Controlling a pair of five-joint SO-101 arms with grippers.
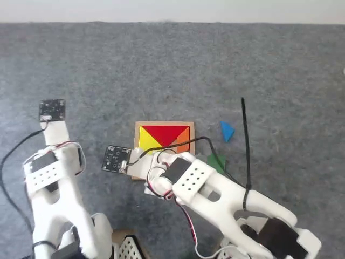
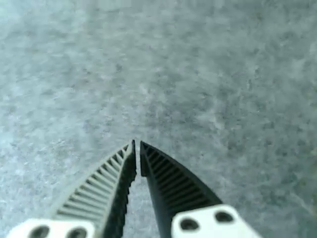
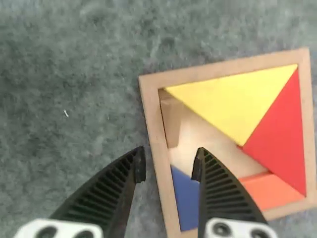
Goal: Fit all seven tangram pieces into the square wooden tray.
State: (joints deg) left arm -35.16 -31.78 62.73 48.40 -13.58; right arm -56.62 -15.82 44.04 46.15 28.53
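Wooden square tray (image 1: 161,123) near mid-desk, partly filled: yellow triangle (image 3: 233,101) and red triangle (image 3: 280,144) seated along two sides, orange piece (image 3: 270,191) and a dark blue piece (image 3: 185,196) along another, bare floor between. Outside on the grey desk (image 1: 161,65): small blue triangle (image 1: 227,131) and green piece (image 1: 216,162), both near the tray, apart from it. Right end effector (image 3: 170,161) released, spread low across the tray's rim, one finger outside, one inside above the dark blue piece. Left end effector (image 2: 137,145) clenched on nothing, over grey desk well away from the tray. Likely trouble: closing here and pinching the rim instead of a piece, dragging or tilting the tray and jolting seated pieces out of place; also nudging the dark blue piece askew, blocking space for the remaining ones.
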